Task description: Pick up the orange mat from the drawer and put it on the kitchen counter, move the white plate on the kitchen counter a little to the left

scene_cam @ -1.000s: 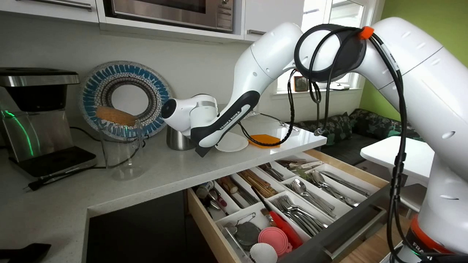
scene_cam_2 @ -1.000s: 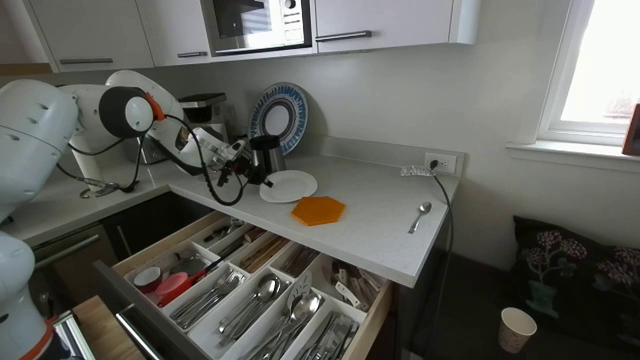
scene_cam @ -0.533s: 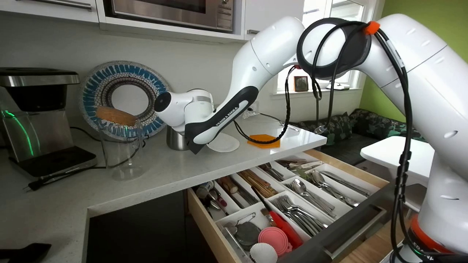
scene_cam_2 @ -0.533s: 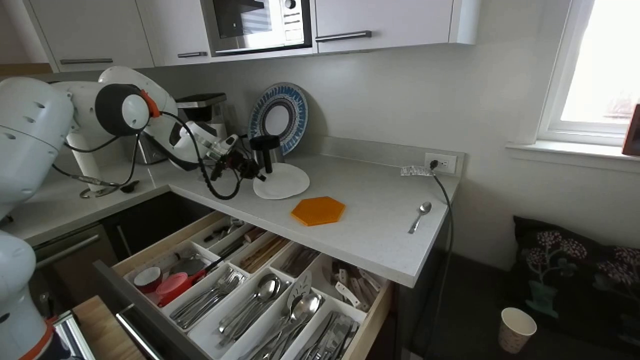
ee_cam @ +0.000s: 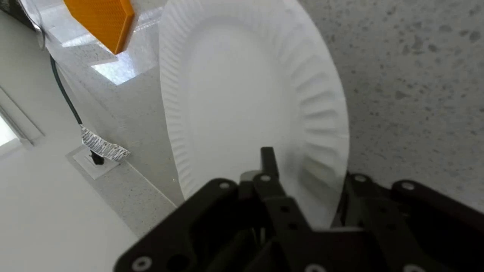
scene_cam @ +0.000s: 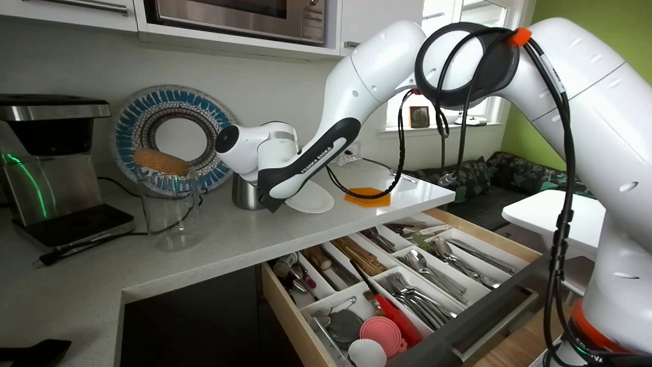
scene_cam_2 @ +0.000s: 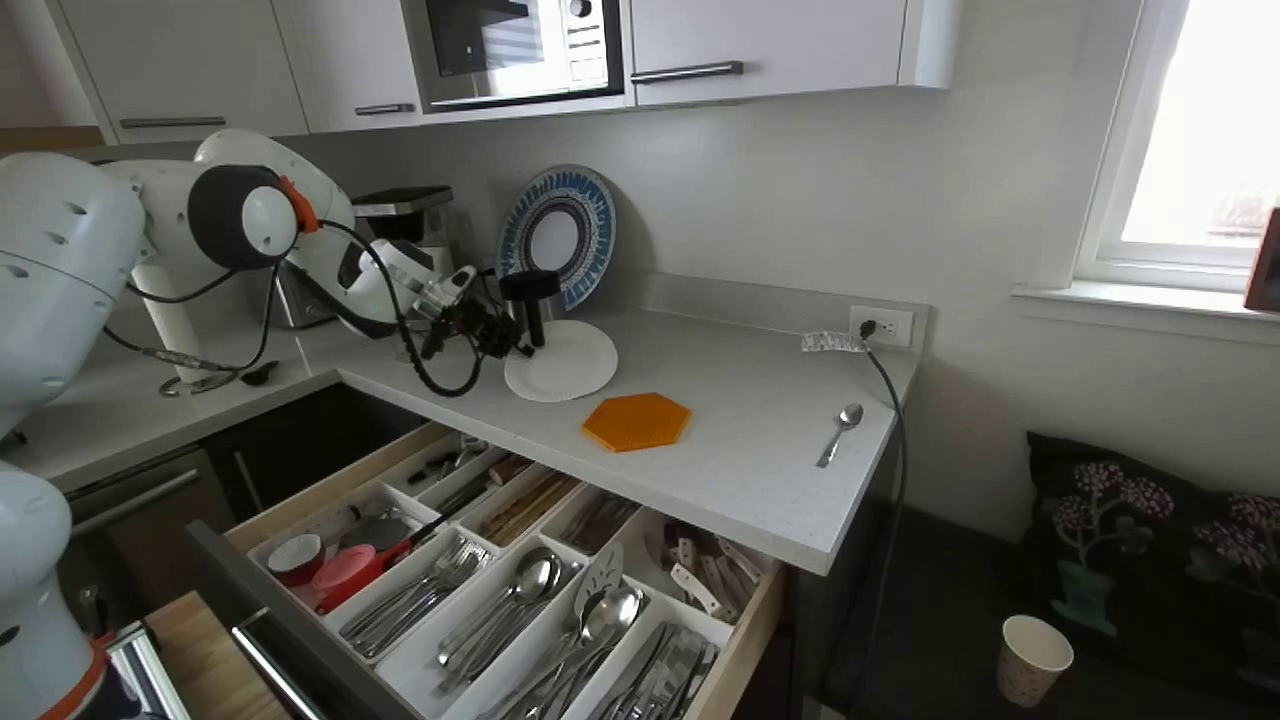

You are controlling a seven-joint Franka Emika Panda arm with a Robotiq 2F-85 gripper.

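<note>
The gripper (ee_cam: 308,166) sits at the rim of the white plate (ee_cam: 234,87), its fingers (ee_cam: 269,162) spread apart. In the wrist view one reaches over the plate's inner face and the other stands just past the edge, so the rim runs between them. A clear gap shows there, so the grip is released rather than clenched; whether either finger touches the plate I cannot tell. In an exterior view the arm (scene_cam: 377,71) hides most of the gripper.

The plate spreads out ahead of the fingertips, on the kitchen counter (scene_cam_2: 740,370); whether it lies quite flat or a little tilted is unclear. Beyond it from the gripper, the orange mat (scene_cam_2: 637,422) rests flat on the same counter, near the plate but apart from it. Farther out in that direction, well apart from the gripper, lies a small spoon (scene_cam_2: 850,415).

Just beside the gripper, toward the back, stands a steel canister (scene_cam: 247,195) with a black lid (scene_cam_2: 530,285). Behind that, a patterned plate (scene_cam_2: 600,225) stands upright.

Lower than the gripper, under the counter's edge, the drawer (scene_cam: 288,316) is pulled out, with forks (scene_cam: 407,293) and larger spoons (scene_cam: 418,262) in separate compartments.
</note>
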